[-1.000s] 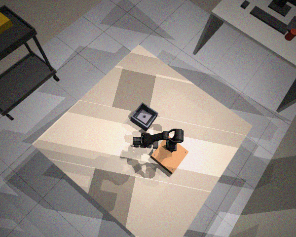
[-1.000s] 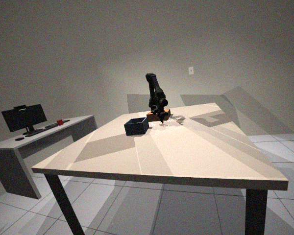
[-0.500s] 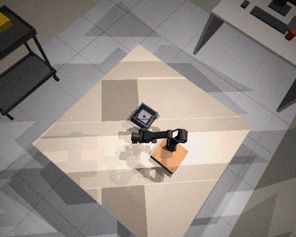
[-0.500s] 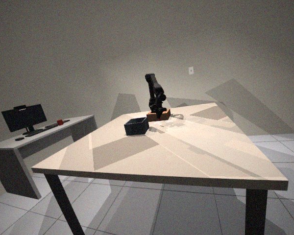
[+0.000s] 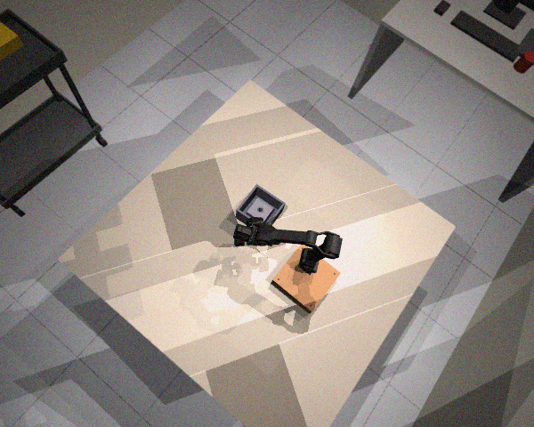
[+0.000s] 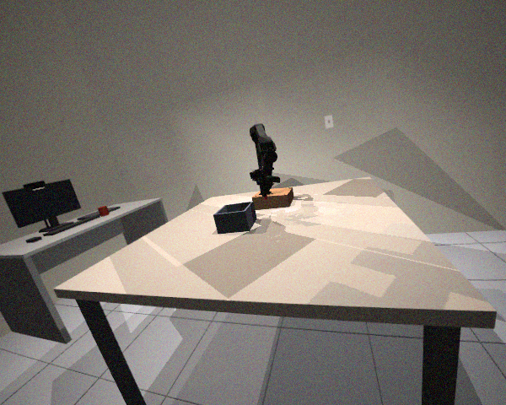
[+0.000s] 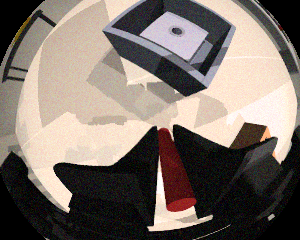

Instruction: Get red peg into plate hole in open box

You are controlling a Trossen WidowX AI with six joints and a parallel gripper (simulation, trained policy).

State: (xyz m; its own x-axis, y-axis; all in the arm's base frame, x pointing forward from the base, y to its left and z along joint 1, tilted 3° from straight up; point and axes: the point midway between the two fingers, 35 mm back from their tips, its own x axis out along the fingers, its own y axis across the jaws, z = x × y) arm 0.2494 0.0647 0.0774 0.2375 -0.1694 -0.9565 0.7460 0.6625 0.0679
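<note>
Jaws (image 5: 244,234) (image 6: 265,194) are closing narrowly around the red peg (image 6: 265,197) (image 7: 176,172), gripping it above the surface (image 5: 350,183) (image 6: 261,278) (image 7: 65,65), outside the box. Going by size, the orange base block (image 5: 325,280) (image 6: 276,199) (image 7: 250,135) is supporting the arm (image 5: 290,236) (image 6: 265,150); the open box (image 5: 242,214) (image 6: 234,221) (image 7: 155,67) is sitting nearby, its pale plate (image 5: 263,213) (image 7: 190,42) and central hole showing. The peg is being held between both fingers, pointing away from the palm.
</note>
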